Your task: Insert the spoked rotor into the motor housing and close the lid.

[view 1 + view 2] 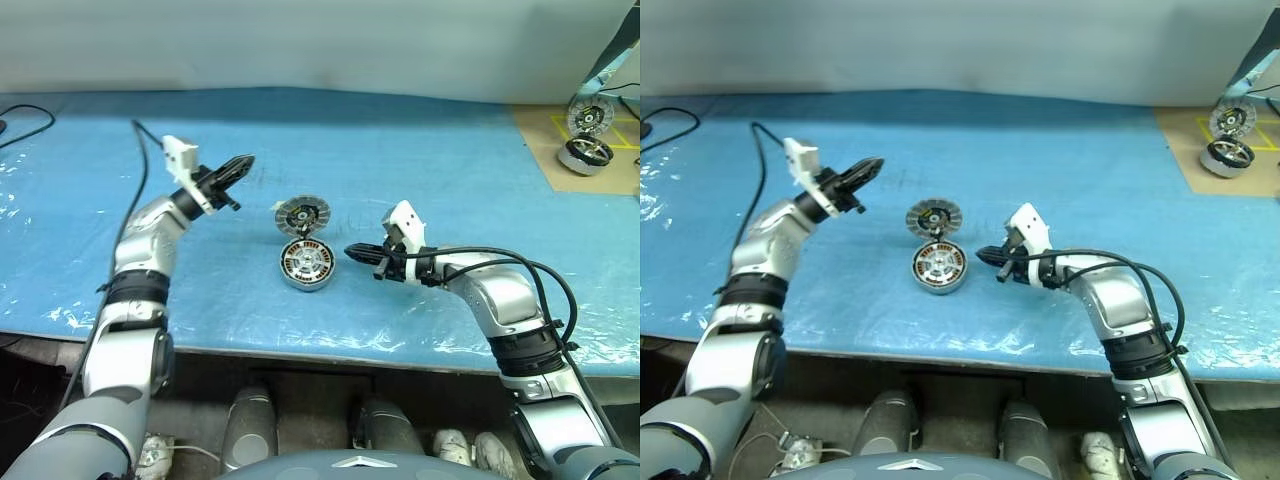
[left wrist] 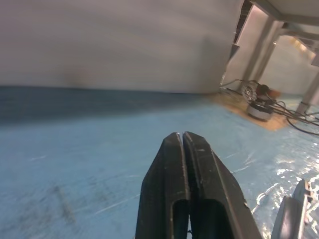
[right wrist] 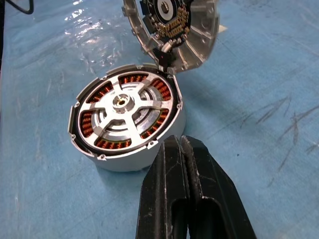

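You have one motor housing (image 3: 127, 122) on the blue plastic sheet (image 1: 420, 160), a shallow round cup of silver-grey metal. Inside it sits the spoked rotor (image 3: 122, 107): shiny silver spokes and hub within a dark rim, with copper-orange windings glinting through the gaps. The lid (image 3: 172, 30) stands tilted on edge against the far side of the housing, touching its rim; its radially ribbed face with a dark centre and small gold contacts is turned towards the right wrist camera. So the cup is still uncovered.

Your left gripper (image 1: 240, 165) is raised over the sheet, well apart from the housing, its two smooth black fingers (image 2: 172, 184) pressed flat together with nothing between them. Your right gripper (image 1: 352, 252) sits low, just beside the housing, also closed and empty.

On a tan board (image 1: 580, 150) at the far right corner you can see two more round chrome motor parts (image 1: 585, 155).
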Action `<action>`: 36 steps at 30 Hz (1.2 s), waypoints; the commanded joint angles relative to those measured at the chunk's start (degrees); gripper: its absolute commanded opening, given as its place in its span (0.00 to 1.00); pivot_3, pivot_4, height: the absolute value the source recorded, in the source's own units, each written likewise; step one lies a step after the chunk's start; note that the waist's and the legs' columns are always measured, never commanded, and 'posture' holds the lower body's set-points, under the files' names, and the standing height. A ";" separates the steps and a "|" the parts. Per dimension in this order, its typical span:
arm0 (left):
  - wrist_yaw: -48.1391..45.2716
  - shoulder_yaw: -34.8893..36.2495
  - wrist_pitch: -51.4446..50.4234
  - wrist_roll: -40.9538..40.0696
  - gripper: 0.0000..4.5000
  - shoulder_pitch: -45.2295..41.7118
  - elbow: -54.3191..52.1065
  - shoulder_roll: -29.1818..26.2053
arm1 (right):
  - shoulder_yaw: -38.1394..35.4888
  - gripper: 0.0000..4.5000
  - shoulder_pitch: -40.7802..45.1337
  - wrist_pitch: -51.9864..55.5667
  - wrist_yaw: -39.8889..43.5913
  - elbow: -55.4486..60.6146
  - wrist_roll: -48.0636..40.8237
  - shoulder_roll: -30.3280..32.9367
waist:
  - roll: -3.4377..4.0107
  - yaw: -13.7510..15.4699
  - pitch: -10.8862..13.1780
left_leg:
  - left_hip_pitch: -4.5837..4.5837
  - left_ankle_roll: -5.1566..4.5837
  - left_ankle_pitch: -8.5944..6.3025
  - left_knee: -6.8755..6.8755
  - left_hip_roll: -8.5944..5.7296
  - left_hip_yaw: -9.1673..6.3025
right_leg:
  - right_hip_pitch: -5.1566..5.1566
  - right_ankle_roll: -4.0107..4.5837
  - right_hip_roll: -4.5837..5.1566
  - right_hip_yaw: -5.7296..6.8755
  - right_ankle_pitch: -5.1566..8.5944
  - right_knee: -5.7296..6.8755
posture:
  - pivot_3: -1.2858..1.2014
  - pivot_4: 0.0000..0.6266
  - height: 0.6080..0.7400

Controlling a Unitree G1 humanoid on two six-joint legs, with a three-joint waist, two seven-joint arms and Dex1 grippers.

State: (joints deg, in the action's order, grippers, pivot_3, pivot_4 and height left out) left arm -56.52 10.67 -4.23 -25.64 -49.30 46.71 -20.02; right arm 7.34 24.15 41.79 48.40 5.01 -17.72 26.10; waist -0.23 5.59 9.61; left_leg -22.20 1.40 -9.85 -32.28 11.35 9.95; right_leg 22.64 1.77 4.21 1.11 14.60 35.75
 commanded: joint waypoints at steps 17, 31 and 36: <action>-29.09 -8.43 -0.36 13.06 0.00 -11.91 19.81 -2.71 | -2.72 0.00 -3.75 1.76 -5.06 6.79 -2.56 1.11 | -0.11 0.46 0.08 | -0.32 0.00 0.00 0.04 0.06 -0.11 | 0.20 0.00 0.07 0.24 -0.01 -0.01 | 0.52 0.24 1.00; -28.13 -7.92 5.24 16.20 0.00 -12.89 21.52 -0.02 | -3.96 0.00 -4.70 2.09 -5.63 7.34 -4.05 2.58 | -0.13 0.60 0.08 | -0.37 -0.01 0.00 0.06 0.05 -0.13 | 0.20 0.00 0.07 0.30 -0.02 -0.02 | 0.52 0.24 1.00; -26.71 -7.66 6.79 16.56 0.00 -13.19 22.33 1.04 | -3.99 0.00 -4.97 2.19 -6.05 7.58 -4.14 2.99 | -0.13 0.65 0.09 | -0.38 0.00 0.00 0.05 0.06 -0.14 | 0.21 0.00 0.07 0.31 -0.02 -0.01 | 0.52 0.24 1.00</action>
State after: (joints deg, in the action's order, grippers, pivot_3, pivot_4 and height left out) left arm -83.72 2.28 1.51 -9.04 -60.64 69.15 -19.39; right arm 5.04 19.16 44.18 42.38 9.81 -20.49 28.68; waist -0.36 6.24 9.69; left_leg -22.58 1.40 -9.85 -32.23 11.41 9.81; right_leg 22.84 1.77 4.28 1.42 14.58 35.73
